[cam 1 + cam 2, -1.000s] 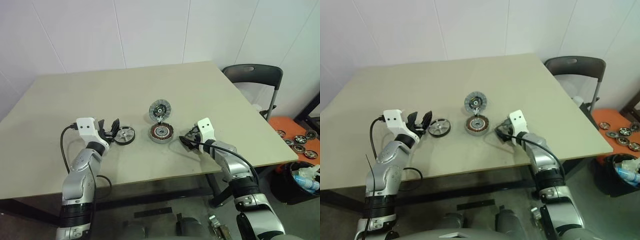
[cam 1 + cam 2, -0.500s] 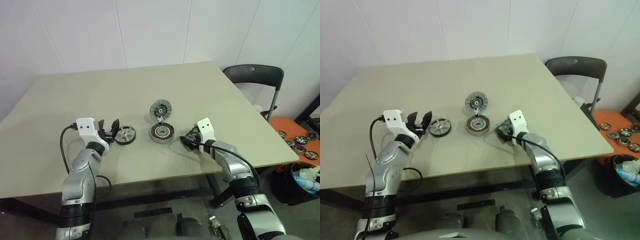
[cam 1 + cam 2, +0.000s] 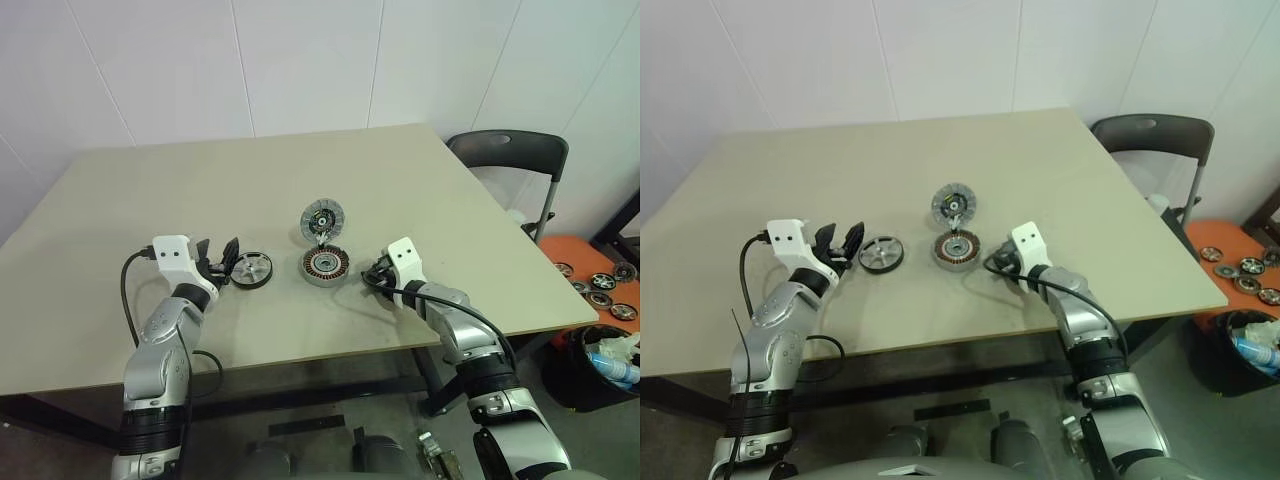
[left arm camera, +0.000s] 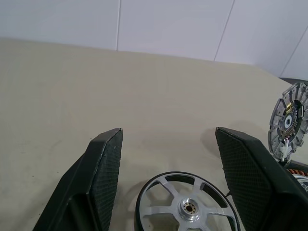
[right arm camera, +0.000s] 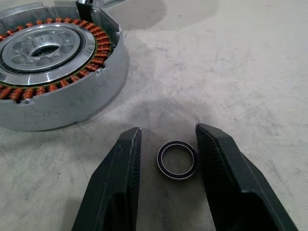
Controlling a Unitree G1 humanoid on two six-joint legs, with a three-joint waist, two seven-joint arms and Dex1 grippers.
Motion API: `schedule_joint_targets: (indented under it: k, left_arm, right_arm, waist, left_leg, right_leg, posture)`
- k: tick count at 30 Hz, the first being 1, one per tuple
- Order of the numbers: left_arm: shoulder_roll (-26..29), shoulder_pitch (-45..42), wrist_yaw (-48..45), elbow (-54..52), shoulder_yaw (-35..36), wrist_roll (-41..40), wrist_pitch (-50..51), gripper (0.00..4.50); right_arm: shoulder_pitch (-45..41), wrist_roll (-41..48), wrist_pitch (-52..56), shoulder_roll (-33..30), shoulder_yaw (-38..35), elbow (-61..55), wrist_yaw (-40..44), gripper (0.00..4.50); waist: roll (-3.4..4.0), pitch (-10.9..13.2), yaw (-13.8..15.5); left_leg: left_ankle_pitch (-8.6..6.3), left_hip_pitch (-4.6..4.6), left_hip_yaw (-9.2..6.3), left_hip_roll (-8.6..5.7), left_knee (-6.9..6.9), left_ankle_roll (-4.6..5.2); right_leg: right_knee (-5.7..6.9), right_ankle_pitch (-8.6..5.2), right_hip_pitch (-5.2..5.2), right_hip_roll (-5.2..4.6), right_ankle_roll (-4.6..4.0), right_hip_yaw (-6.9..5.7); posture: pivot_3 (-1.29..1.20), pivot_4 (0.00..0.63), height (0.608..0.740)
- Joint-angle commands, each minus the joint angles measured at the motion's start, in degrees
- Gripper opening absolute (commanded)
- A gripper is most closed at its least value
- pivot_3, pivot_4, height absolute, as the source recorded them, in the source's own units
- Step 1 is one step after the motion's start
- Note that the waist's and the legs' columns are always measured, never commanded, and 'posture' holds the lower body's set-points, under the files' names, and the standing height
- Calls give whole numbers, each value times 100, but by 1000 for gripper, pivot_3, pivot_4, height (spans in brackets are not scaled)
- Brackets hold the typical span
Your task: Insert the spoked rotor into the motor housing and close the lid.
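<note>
The spoked rotor (image 3: 250, 270) lies flat on the table, a silver wheel with a dark rim. My left gripper (image 3: 220, 262) is open just behind it, and the rotor (image 4: 185, 207) lies ahead of and below its fingertips (image 4: 103, 168). To the rotor's right stands the motor housing (image 3: 324, 266) with coppery windings, and its ribbed lid (image 3: 321, 218) stands upright at the far edge. On the housing's right, my right gripper (image 5: 168, 131) is low over the table. Its fingers (image 5: 120, 183) are narrowly apart on either side of a small black ring (image 5: 177, 160) that lies flat.
The tan table (image 3: 200, 180) runs wide behind the parts; its front edge is close to both arms. A dark chair (image 3: 510, 150) stands at the right corner. On the floor to the right are an orange tray with small wheels (image 3: 600, 280) and a black bin (image 3: 590, 370).
My right gripper's fingers have drawn closer together around the small black ring. The left arm, the rotor, the housing and the lid have not moved.
</note>
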Motion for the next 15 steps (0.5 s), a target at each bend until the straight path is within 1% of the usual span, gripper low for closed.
schedule_joint_targets:
  k: [1, 2, 5, 9, 15]
  left_arm:
    - [48, -101, -26, -110, 29, 38, -78, 3247]
    - [48, -100, -28, -110, 31, 37, -77, 3247]
    - [55, -95, -30, -107, 38, 41, -74, 3247]
    - [58, -94, -34, -103, 43, 41, -73, 3247]
    - [53, -106, -45, -86, 43, 43, -79, 3247]
  right_arm:
    - [22, -16, 24, -47, -80, -97, -35, 971]
    - [22, -19, 29, -48, -77, -101, -39, 699]
    - [7, -68, 60, -46, -56, -76, -100, 684]
    - [33, 43, 55, -22, -61, -140, 45, 685]
    - [-3, -45, 169, -20, -40, -54, -100, 685]
  waist:
    - [0, 0, 3]
    - [0, 0, 3]
    - [0, 0, 1]
    - [0, 0, 0]
    - [0, 0, 0]
  left_leg:
    - [0, 0, 0, 0, 0, 0]
    - [0, 0, 0, 0, 0, 0]
    - [0, 0, 0, 0, 0, 0]
    - [0, 0, 0, 0, 0, 0]
    - [0, 0, 0, 0, -3, 1]
  right_leg:
    - [0, 0, 0, 0, 0, 0]
    - [0, 0, 0, 0, 1, 0]
    - [-1, 0, 0, 0, 1, 0]
    - [-1, 0, 0, 0, 1, 0]
    - [-2, 0, -1, 0, 0, 0]
  posture:
    - [0, 0, 740]
    - [0, 0, 740]
    - [0, 0, 740]
    - [0, 0, 740]
    - [0, 0, 740]
